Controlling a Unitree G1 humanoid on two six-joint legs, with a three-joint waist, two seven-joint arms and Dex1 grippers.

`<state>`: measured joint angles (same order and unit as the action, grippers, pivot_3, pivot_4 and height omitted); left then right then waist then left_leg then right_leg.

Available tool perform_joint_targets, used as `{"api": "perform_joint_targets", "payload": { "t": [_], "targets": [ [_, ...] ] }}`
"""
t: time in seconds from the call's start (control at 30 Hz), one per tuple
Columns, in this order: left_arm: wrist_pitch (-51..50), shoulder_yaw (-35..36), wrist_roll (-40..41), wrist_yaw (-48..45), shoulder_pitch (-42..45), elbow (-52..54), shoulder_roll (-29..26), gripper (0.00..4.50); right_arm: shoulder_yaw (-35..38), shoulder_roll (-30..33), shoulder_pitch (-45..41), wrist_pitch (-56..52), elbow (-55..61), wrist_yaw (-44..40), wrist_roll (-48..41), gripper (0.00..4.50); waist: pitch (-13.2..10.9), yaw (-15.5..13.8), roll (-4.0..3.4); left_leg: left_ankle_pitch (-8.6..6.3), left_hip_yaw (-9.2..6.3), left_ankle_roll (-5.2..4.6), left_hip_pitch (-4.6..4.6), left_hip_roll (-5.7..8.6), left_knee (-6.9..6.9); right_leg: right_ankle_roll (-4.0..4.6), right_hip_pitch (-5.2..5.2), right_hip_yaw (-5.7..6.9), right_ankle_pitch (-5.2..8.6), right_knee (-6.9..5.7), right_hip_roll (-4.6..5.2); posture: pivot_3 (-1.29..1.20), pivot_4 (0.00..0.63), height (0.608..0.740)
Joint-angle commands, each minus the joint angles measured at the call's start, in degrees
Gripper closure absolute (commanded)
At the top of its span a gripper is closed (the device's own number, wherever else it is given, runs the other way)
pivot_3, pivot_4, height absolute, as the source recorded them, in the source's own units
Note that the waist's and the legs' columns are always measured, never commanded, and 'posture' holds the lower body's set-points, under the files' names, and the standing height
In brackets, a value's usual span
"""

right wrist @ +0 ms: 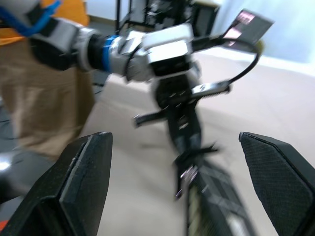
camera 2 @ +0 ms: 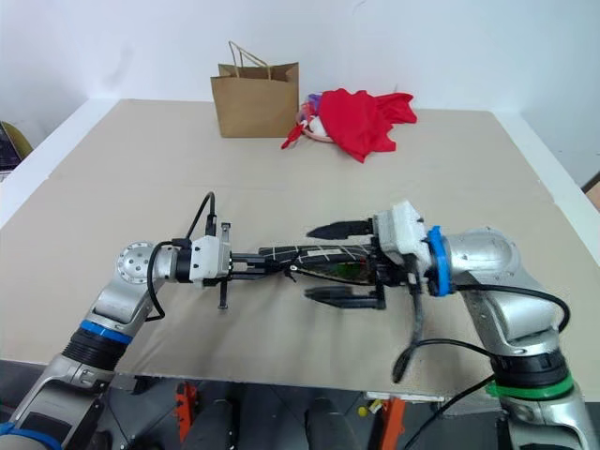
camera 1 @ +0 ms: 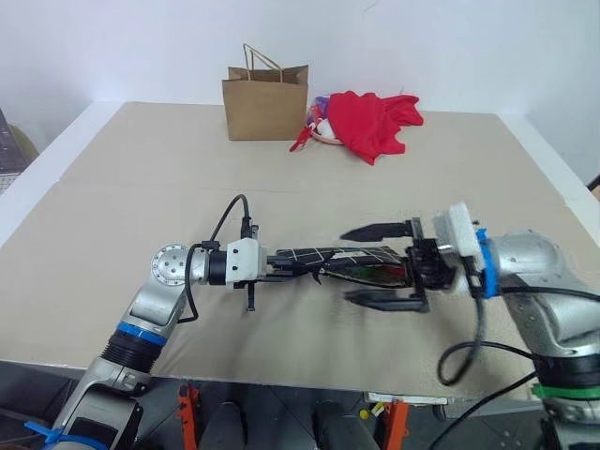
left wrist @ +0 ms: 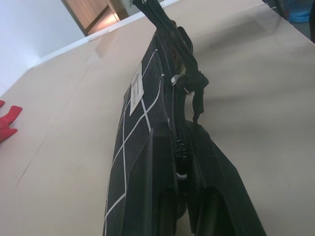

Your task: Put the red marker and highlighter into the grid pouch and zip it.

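Closest to me, my two arms meet over the near part of the table (camera 1: 112,187). My left gripper (camera 1: 281,265) has its jaws clamped together on one end of the pouch (camera 1: 323,257), holding it clear of the table and stretched out toward my right. From my left wrist I see the zipper (left wrist: 176,105) running along the pouch's upper edge, the pull cord (left wrist: 197,93) hanging from it, and a small white label (left wrist: 136,89) on the gridded side. My right gripper (camera 1: 384,264) is at the pouch's other end with its jaws wide apart, one finger on either side of the pouch. Something green (camera 1: 382,274) and red shows inside the pouch there. Far across the table stand a paper bag (camera 1: 265,101) and, beside it, a red cloth (camera 1: 373,120).
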<state>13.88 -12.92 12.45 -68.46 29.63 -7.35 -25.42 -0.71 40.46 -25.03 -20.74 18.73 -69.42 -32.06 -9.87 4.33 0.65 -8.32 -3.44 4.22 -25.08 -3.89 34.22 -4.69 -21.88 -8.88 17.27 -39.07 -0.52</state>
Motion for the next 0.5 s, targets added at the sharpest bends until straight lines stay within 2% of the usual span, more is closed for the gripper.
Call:
{"api": "perform_joint_targets", "payload": {
  "t": [0.03,0.3,0.33,0.4,0.43,0.47,0.5],
  "targets": [
    [0.91,0.81,0.90,0.20,1.23,0.93,0.25,4.50,-1.62,-1.61,-1.91,-0.44,-2.14,3.13,2.18,0.07,0.00,-0.02,0.00,0.00,0.00,0.00,-0.02,0.00,0.00,0.00,-0.01,0.00,0.00,0.00,0.00,0.00,0.150,0.739],
    [1.03,0.58,0.44,0.63,0.41,1.87,0.07,4.50,-5.23,-4.74,-4.67,-0.01,-5.74,3.14,4.03,0.07,0.00,-0.03,0.00,0.00,-0.01,0.00,-0.02,0.00,-0.05,0.02,-0.02,0.01,0.02,0.00,0.00,0.00,0.150,0.739],
    [1.03,0.56,0.40,0.70,0.36,1.93,0.05,4.50,-5.21,-5.18,-4.87,0.44,-6.04,2.96,3.90,0.56,0.00,-0.03,0.00,0.00,-0.01,0.00,-0.02,0.00,-0.04,0.02,-0.02,0.00,0.02,0.00,0.00,0.00,0.150,0.739],
    [1.04,0.50,0.33,0.85,0.16,2.16,0.00,4.50,-5.27,-5.37,-4.92,1.42,-6.72,2.05,4.04,0.66,0.00,-0.03,0.00,0.00,-0.01,0.00,-0.03,0.00,-0.04,0.02,-0.01,0.01,0.02,0.00,0.00,0.00,0.150,0.739],
    [1.07,0.50,0.29,0.91,0.08,2.25,-0.04,4.50,-5.38,-5.23,-4.70,2.05,-7.02,1.49,4.30,1.00,0.00,-0.03,0.00,0.00,-0.01,0.00,-0.02,0.00,-0.04,0.02,-0.02,0.01,0.02,0.00,0.00,0.00,0.150,0.739],
    [1.07,0.51,0.27,0.95,0.02,2.32,-0.08,4.50,-5.49,-5.09,-4.49,2.76,-7.25,0.97,4.56,1.64,0.00,-0.03,0.00,0.00,-0.01,0.00,-0.03,0.00,-0.04,0.02,-0.01,0.01,0.02,0.00,0.00,0.00,0.150,0.739],
    [1.08,0.54,0.27,0.98,-0.02,2.35,-0.09,4.50,-5.53,-5.02,-4.20,3.34,-7.42,0.63,4.74,1.91,0.00,-0.03,0.00,0.00,-0.01,0.00,-0.02,0.00,-0.04,0.01,-0.01,0.01,0.02,0.00,0.00,0.00,0.150,0.739]
  ]
}}
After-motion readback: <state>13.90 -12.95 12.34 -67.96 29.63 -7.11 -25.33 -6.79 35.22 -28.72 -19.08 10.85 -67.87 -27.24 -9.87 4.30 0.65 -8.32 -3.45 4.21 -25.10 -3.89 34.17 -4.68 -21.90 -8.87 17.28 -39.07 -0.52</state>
